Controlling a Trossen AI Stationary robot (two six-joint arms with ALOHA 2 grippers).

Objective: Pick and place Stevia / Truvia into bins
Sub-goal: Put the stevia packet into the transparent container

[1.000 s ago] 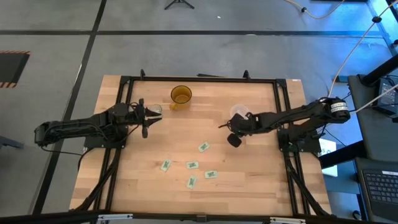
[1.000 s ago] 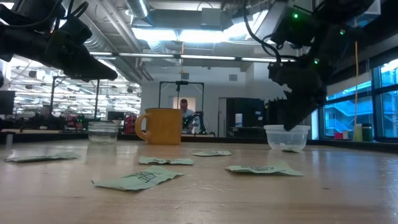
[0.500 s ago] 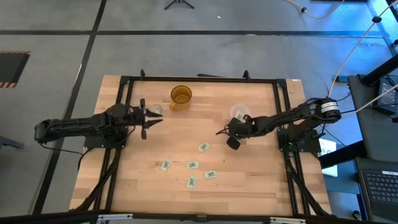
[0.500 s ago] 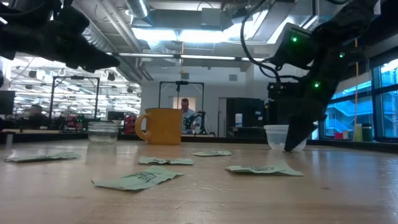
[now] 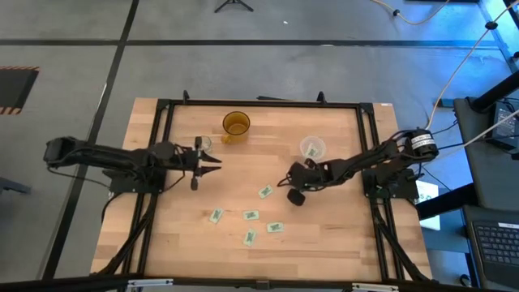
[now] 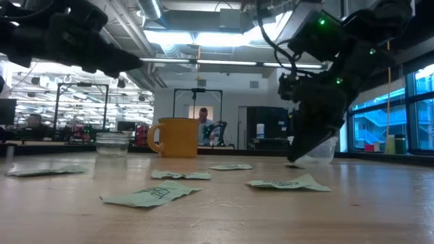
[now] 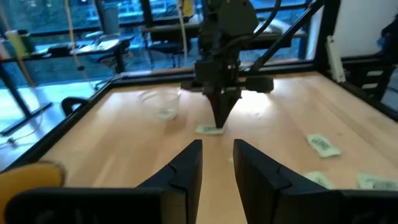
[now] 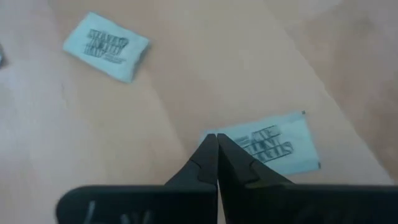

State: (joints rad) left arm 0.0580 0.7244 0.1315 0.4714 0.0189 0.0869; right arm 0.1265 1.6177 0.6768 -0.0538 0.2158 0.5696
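Lowered from the wide cup (image 5: 311, 148), the closed right pincer (image 8: 216, 144) meets a packet's (image 8: 273, 147) edge.

Table held: five loose packets (image 5: 265, 192); two clear cups (image 5: 312, 148), one containing a packet; one amber cup (image 5: 236, 125); two arms.

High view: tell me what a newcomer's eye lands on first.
The right gripper, shut, points down at a packet near the table's middle, just below the clear cup. Four more packets lie scattered toward the front edge. The left gripper hangs open by the small glass cup, with the amber cup standing at the back.
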